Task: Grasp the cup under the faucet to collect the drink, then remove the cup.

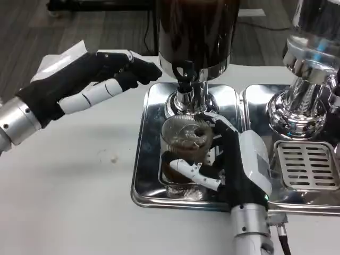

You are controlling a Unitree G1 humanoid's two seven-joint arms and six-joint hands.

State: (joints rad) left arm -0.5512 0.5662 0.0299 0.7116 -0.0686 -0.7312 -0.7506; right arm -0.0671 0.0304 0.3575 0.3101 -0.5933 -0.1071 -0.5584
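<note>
I can read no text, label, brand or number anywhere, from my spot at the frame's lower edge.

place: lab/demo room | cues: drink dispensers (196, 37), white table (69, 202), grey carpet (79, 32)

Head view, looking steeply down, close over white table (69, 202); facing forward

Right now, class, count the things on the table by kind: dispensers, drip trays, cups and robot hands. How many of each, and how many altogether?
Drink dispensers: 2, the dark dispenser and the clear dispenser
Drip trays: 2, the left tray and the right tray
Cups: 1, the cup
Robot hands: 2, the left robot hand and the right robot hand
Total: 7
</note>
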